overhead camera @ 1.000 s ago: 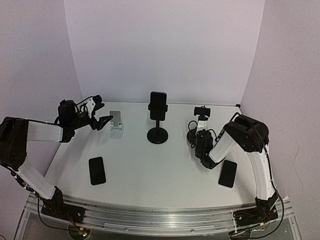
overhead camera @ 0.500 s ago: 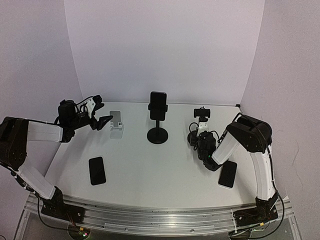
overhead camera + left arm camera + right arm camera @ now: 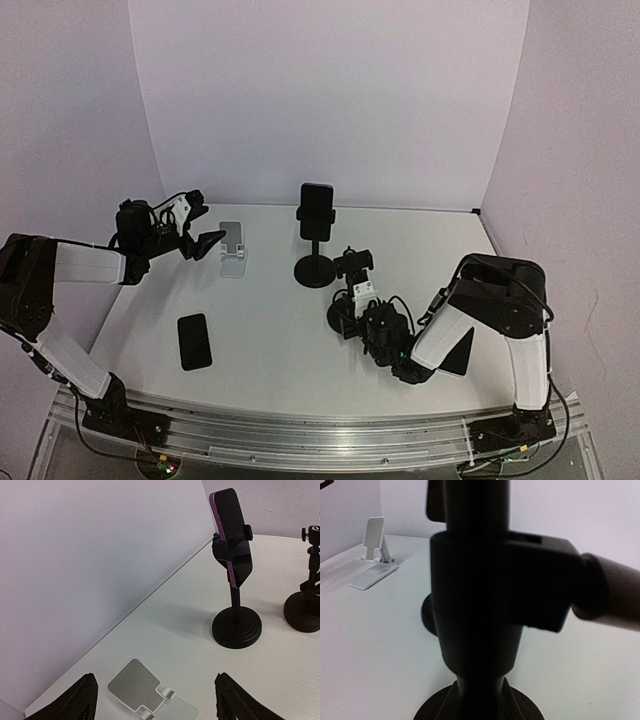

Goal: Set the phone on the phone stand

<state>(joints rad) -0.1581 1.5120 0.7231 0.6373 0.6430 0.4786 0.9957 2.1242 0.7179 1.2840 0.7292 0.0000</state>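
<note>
- The right gripper point(image 3: 355, 305) is closed around the post of the small stand point(image 3: 353, 262). In the wrist view that post fills the middle of the picture.
- A second ago the small stand stood toward the right back of the worktop point(image 3: 270, 320). It now sits nearer the centre, just right of and in front of the tall stand point(image 3: 315, 268), and the gripper has come along with it.
- The right arm has swung inward and low, and its forearm now hides part of the right phone point(image 3: 462, 352). That phone lies flat at the near right, where it lay before.
- The left phone point(image 3: 194, 341) lies flat and face up at the near left, unmoved and untouched.
- A third phone point(image 3: 317, 205) is upright in the tall stand's clamp, as before.
- The left gripper point(image 3: 207, 220) has not moved. Its fingers stand wide apart and hold nothing, just left of the white stand point(image 3: 232, 250).
- The white stand is folded open at the left back and carries no phone.
</note>
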